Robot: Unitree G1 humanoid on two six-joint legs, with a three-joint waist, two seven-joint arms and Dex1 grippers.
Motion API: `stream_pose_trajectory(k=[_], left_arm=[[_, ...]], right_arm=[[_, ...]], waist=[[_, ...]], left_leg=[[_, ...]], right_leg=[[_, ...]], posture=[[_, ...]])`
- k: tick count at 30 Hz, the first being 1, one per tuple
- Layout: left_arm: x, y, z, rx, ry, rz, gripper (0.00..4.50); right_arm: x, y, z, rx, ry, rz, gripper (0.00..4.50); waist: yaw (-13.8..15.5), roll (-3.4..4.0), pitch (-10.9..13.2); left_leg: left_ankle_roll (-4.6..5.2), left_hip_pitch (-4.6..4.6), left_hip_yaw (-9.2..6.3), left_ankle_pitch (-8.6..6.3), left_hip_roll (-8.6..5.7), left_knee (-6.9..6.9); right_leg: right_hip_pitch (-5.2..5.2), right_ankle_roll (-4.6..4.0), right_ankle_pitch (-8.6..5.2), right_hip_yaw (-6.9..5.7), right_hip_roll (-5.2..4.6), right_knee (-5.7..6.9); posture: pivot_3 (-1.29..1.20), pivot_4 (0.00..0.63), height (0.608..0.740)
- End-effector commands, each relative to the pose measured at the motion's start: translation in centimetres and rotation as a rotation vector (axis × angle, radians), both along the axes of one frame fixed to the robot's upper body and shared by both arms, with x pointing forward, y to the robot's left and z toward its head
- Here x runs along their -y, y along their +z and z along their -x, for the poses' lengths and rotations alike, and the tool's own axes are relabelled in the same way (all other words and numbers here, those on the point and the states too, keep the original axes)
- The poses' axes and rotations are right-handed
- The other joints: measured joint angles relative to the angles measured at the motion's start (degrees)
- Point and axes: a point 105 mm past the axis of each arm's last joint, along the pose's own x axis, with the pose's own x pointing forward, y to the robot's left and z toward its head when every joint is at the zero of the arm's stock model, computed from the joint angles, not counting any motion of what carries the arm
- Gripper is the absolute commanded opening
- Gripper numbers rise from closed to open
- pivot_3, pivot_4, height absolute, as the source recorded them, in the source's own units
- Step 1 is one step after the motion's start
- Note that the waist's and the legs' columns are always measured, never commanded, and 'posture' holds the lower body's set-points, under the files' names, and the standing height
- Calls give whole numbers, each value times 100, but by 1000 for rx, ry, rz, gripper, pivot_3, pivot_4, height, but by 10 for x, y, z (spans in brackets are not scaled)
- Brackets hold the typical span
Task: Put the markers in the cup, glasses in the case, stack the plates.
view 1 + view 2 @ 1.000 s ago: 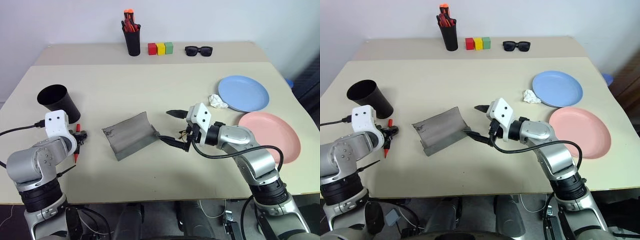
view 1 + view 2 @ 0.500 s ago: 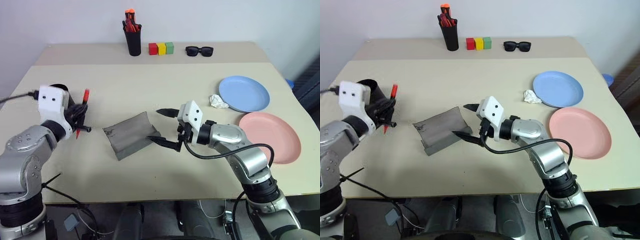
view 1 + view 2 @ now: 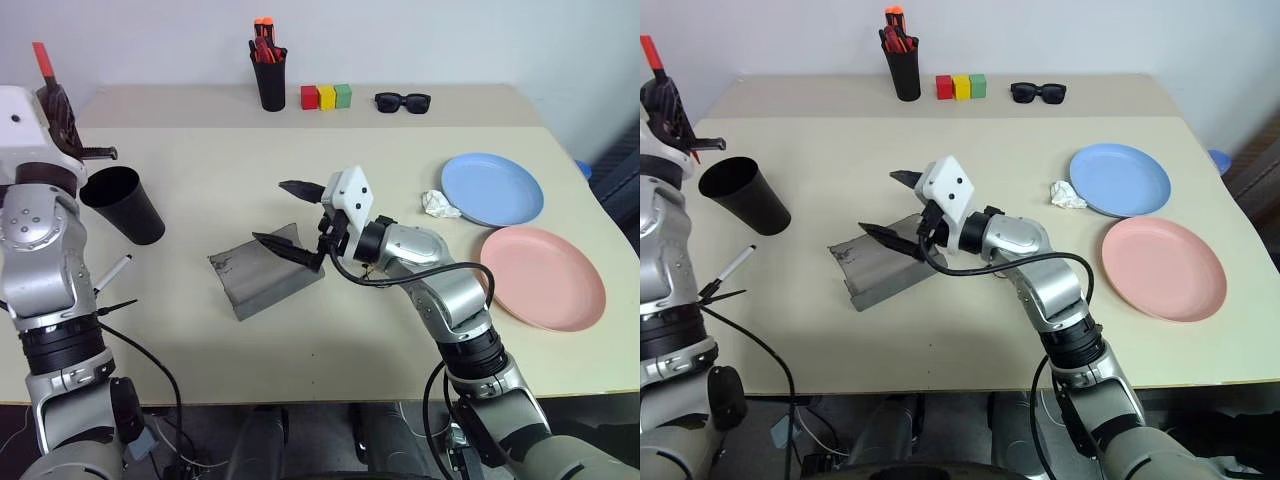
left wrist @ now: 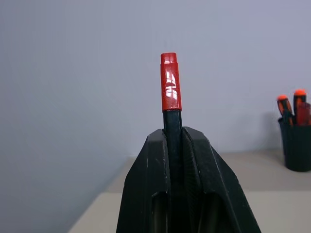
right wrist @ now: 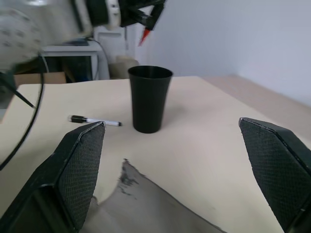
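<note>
- Nothing looks finished yet, as far as I can judge.
- The left claw (image 4: 187,145) pinches the slim red marker with a black middle (image 4: 170,82), raised above the wide, tapered matte black cup (image 3: 123,203).
- The slim white marker with a black cap (image 3: 732,268) lies on the beige surface (image 3: 300,170) near the cup.
- The right claw (image 3: 288,214), spread wide, hovers over the open grey hinged case (image 3: 262,275).
- The round light blue plate (image 3: 492,188) and round salmon pink plate (image 3: 543,276) lie side by side, unstacked.

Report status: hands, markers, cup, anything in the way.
Left hand shut on red marker, raised above the cup. Right hand open over grey case. White marker lies on table near cup. Cup mouth unobstructed.
</note>
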Motion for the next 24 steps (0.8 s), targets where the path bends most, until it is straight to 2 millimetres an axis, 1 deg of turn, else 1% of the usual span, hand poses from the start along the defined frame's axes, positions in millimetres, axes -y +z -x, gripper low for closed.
stream_pose_trajectory(k=[1,4,6,7,9,10,11,12,15,17,20,21,22,23,24], left_arm=[[-6,-2,1,32,31,-24,112],[-11,-23,-3,-7,38,6,112],[-9,-33,-5,-23,25,27,907],[-7,-36,-6,-23,12,37,1226],[-4,-38,-7,-21,12,33,2239],[-5,-38,-7,-19,16,33,2794],[-5,-38,-7,-15,19,38,3209],[-7,-37,-6,-2,21,53,3762],[-19,-27,4,76,50,117,3762],[-39,-19,20,144,118,183,3762],[-64,-16,43,186,205,220,3762],[-78,-19,57,169,218,218,3762],[-87,-23,69,138,206,204,3762],[-91,-26,77,114,190,193,3762],[-92,-34,83,44,146,169,3762]], right_arm=[[0,11,6,51,6,-29,4500],[2,11,5,51,-4,-33,4500],[3,11,5,51,-8,-34,4500],[3,11,5,51,-9,-34,4500],[4,11,5,53,-8,-34,4500],[4,12,5,53,-8,-33,4500],[4,12,5,54,-7,-33,4500],[3,12,5,54,-6,-32,4500],[3,12,4,57,-4,-31,4500],[2,12,5,58,-2,-28,4500],[3,11,5,59,-2,-26,4500],[4,10,5,58,-2,-24,4500],[4,9,6,55,0,-23,4500],[4,9,6,52,0,-22,4500],[4,8,7,50,2,-20,4500]], waist=[[-15,0,0],[-43,0,0],[-46,0,0],[-41,0,0],[-40,0,0],[-39,-1,0],[-39,-1,0],[-38,-1,0],[-45,-1,0],[-53,-1,0],[-59,-1,0],[-68,-1,0],[-114,-1,-1],[-161,0,0],[-166,0,0]], left_leg=[[0,0,-1,0,0,0],[0,3,-2,0,0,-2],[0,4,-2,0,0,-2],[0,4,-2,0,1,-2],[1,3,-4,0,1,-1],[0,3,-4,0,1,-1],[1,2,-4,0,1,-1],[0,3,-3,0,1,-1],[1,3,-4,0,0,-1],[0,4,-4,0,1,-1],[1,4,-4,0,2,-2],[1,4,-4,0,2,-2],[1,4,-3,0,2,-3],[1,6,0,0,2,-5],[1,8,4,0,2,-9]], right_leg=[[0,0,0,0,1,1],[-1,0,0,0,2,5],[-2,0,0,0,2,6],[-2,0,0,0,2,7],[-2,0,0,0,2,9],[-2,0,0,0,2,8],[-2,0,0,0,2,7],[-1,0,0,0,2,7],[-2,0,0,0,2,8],[-2,0,0,0,2,8],[-5,0,0,0,3,11],[-5,0,0,0,3,11],[-6,0,0,0,3,11],[-7,0,0,3,2,11],[-7,0,0,4,-1,12]], posture=[[0,150,740],[0,150,740],[0,150,740],[0,150,740],[0,150,740],[0,150,740],[0,150,740],[0,150,740],[0,150,740],[0,150,740],[0,150,740],[0,150,740],[0,150,740],[0,150,740],[0,150,740]])
